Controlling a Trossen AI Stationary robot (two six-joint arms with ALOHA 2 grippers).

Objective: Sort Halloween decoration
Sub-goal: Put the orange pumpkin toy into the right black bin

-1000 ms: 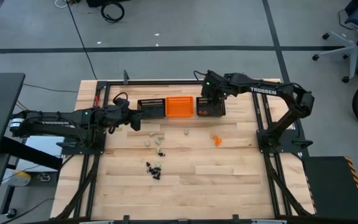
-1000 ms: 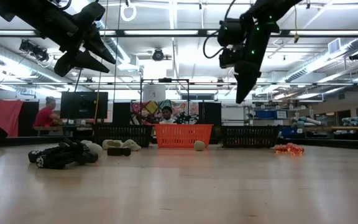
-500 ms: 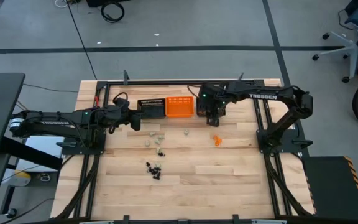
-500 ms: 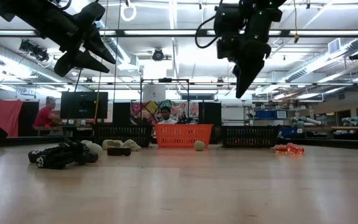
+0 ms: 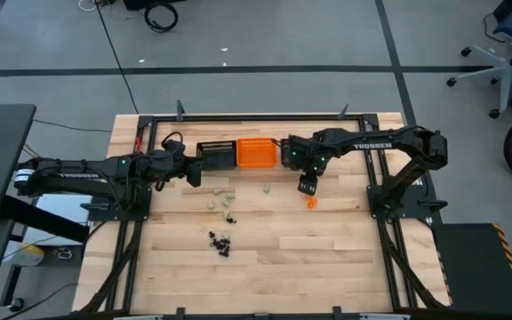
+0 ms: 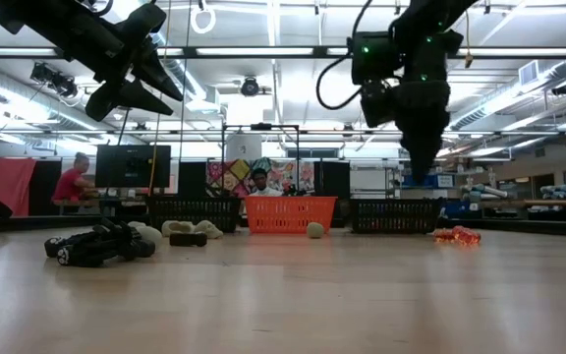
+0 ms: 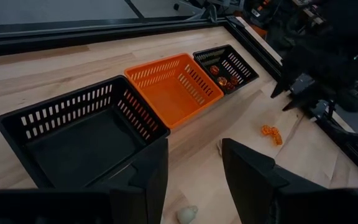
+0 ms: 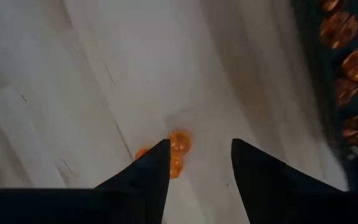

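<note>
Small Halloween trinkets lie on the wooden table: an orange cluster (image 5: 310, 201), beige ones (image 5: 220, 197) and black ones (image 5: 220, 240). My right gripper (image 5: 308, 188) hangs open, pointing down, just above the orange cluster (image 8: 169, 152) and not touching it. The right black basket (image 7: 225, 65) holds several orange trinkets (image 8: 347, 62). My left gripper (image 7: 194, 168) waits open in the air near the left black basket (image 5: 218, 155).
Three mesh baskets stand in a row at the far side: black (image 7: 86, 134), orange (image 7: 176, 87), black. A single beige trinket (image 5: 266, 188) lies in front of the orange basket. A black metal frame (image 5: 376, 169) borders the table. People sit in the room behind (image 6: 72, 182).
My right gripper has swung from above the right black basket toward the table's near edge and down, tipping to point more steeply down, and now hangs over the orange cluster. The trinkets have not moved.
</note>
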